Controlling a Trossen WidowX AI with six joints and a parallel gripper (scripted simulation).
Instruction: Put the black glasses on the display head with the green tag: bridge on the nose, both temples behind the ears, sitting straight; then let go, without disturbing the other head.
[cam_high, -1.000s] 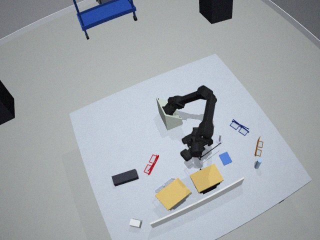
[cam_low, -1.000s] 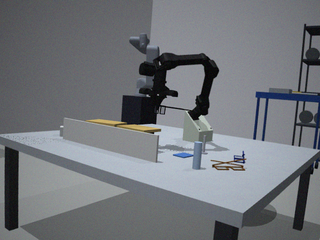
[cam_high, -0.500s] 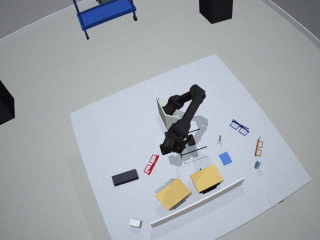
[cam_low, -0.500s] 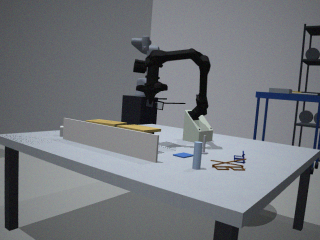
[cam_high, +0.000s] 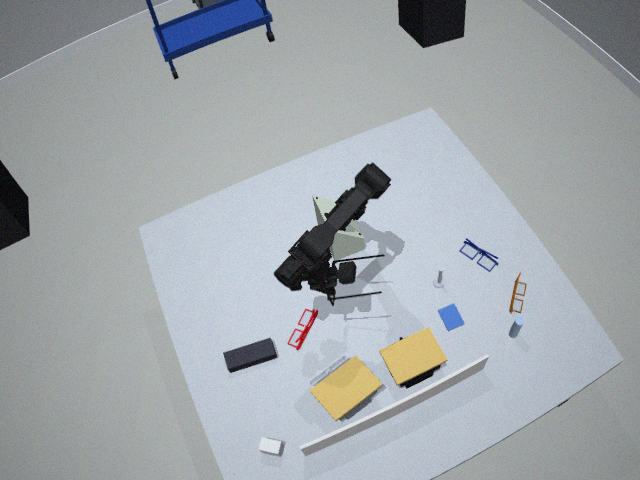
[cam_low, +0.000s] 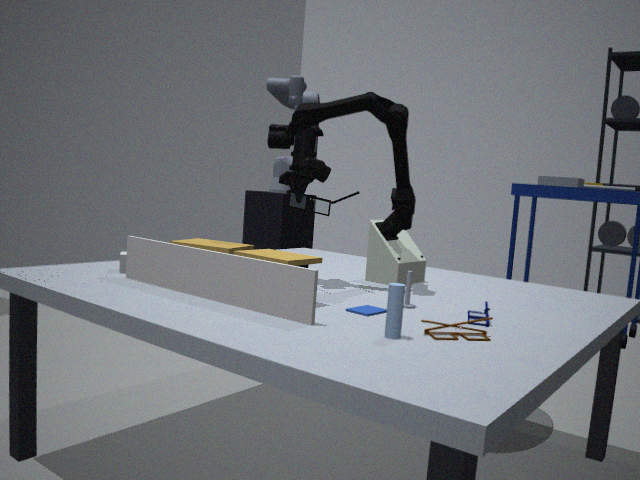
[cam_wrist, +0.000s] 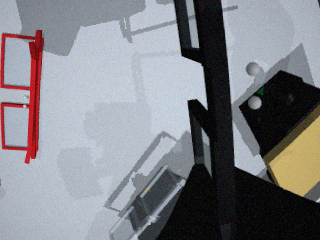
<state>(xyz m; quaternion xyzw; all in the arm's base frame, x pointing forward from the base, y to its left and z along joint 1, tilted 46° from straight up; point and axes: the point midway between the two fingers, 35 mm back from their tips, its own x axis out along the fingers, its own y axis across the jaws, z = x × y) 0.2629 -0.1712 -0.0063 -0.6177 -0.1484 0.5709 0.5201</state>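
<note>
My gripper (cam_high: 331, 298) (cam_low: 298, 198) is shut on the black glasses (cam_high: 361, 295) (cam_low: 345, 197) (cam_wrist: 220, 90), held high above the table, over the right end of the boards in the exterior view. Both temples are spread, pointing towards the right in the top view. A black display head (cam_high: 421, 377) (cam_wrist: 270, 125) stands under the right yellow board (cam_high: 413, 356) (cam_low: 279, 255); a small green patch (cam_wrist: 261, 91) shows on it in the wrist view. A grey head (cam_high: 361, 406) is mostly hidden under the left board (cam_high: 346, 387); pale-framed glasses (cam_high: 329, 369) show at its front.
Red glasses (cam_high: 303, 329) (cam_wrist: 35, 100) and a dark block (cam_high: 250, 354) lie left. A long pale wall (cam_high: 395, 405) (cam_low: 222, 279) runs behind the heads. A thin post (cam_high: 439, 277), blue pad (cam_high: 451, 316), blue cylinder (cam_high: 515, 328), and blue (cam_high: 485, 262) and orange glasses (cam_high: 511, 304) are right.
</note>
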